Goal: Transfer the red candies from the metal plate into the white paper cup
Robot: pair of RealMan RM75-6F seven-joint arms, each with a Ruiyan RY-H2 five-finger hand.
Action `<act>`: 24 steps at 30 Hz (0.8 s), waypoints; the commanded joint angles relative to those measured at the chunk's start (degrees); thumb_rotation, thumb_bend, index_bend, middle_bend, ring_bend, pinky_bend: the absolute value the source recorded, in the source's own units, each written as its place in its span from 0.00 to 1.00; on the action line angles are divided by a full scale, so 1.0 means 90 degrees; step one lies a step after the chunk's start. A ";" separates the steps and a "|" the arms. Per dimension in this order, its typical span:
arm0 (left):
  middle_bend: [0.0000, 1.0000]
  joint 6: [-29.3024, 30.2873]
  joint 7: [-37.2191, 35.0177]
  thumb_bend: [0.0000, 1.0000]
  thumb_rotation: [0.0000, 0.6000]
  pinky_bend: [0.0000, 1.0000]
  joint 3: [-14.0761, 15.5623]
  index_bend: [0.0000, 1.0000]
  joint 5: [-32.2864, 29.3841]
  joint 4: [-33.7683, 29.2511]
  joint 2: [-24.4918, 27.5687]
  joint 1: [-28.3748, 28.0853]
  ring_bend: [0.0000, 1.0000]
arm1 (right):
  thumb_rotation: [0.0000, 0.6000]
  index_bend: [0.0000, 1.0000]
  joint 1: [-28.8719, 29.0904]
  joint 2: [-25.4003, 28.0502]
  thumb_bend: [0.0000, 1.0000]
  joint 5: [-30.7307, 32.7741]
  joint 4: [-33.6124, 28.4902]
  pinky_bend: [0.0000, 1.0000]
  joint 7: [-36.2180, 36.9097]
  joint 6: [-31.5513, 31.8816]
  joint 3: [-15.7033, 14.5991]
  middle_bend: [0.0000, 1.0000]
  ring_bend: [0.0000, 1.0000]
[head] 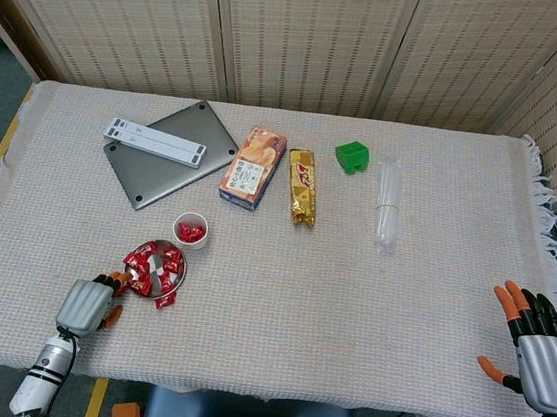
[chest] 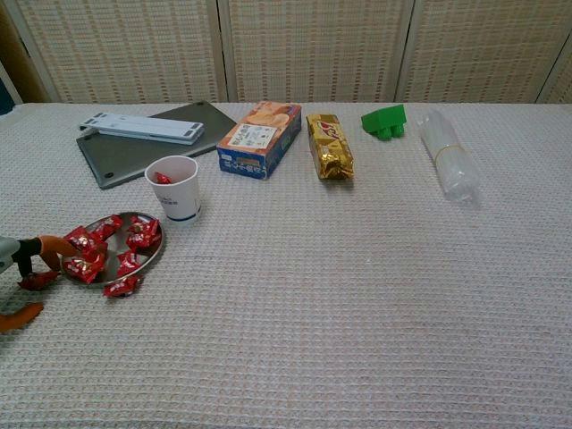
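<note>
The metal plate (head: 164,268) (chest: 132,215) holds several red candies (head: 148,262) (chest: 134,239) and sits just in front of the white paper cup (head: 190,231) (chest: 174,188), which has red candy inside. One candy (head: 163,301) (chest: 121,286) lies on the cloth by the plate's near rim, another (chest: 37,280) beside my fingers. My left hand (head: 86,305) (chest: 27,259) is at the plate's near-left side, its fingertips touching the rim and its thumb apart, with nothing gripped. My right hand (head: 536,351) hovers near the table's right edge with its fingers spread and empty.
Behind the cup lie a grey laptop (head: 169,151) with a white strip (head: 156,138) on it, a biscuit box (head: 253,167), a gold snack packet (head: 302,186), a green block (head: 351,156) and a clear plastic sleeve (head: 388,203).
</note>
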 commanded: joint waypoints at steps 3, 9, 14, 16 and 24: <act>0.44 0.0188 -0.0144 0.36 1.00 1.00 -0.0060 0.34 0.0116 0.0302 -0.0174 0.0076 0.49 | 1.00 0.00 0.0000 0.0006 0.06 -0.0006 -0.0009 0.00 -0.0007 -0.0011 -0.0010 0.00 0.00; 0.52 0.0325 -0.0408 0.37 1.00 1.00 -0.0140 0.47 0.0214 0.0693 -0.0361 0.0121 0.55 | 1.00 0.00 0.0017 0.0009 0.06 -0.0004 -0.0027 0.00 -0.0040 -0.0062 -0.0024 0.00 0.00; 0.57 0.0328 -0.0540 0.37 1.00 1.00 -0.0188 0.55 0.0253 0.0888 -0.0447 0.0127 0.57 | 1.00 0.00 0.0014 0.0015 0.06 0.0000 -0.0034 0.00 -0.0032 -0.0054 -0.0022 0.00 0.00; 0.58 0.0347 -0.0581 0.37 1.00 1.00 -0.0201 0.57 0.0274 0.0916 -0.0456 0.0132 0.58 | 1.00 0.00 0.0016 0.0016 0.06 0.0007 -0.0032 0.00 -0.0037 -0.0064 -0.0022 0.00 0.00; 0.58 0.0406 -0.0647 0.37 1.00 1.00 -0.0240 0.53 0.0390 0.0942 -0.0450 0.0118 0.58 | 1.00 0.00 0.0013 0.0025 0.06 0.0022 -0.0042 0.00 -0.0034 -0.0061 -0.0017 0.00 0.00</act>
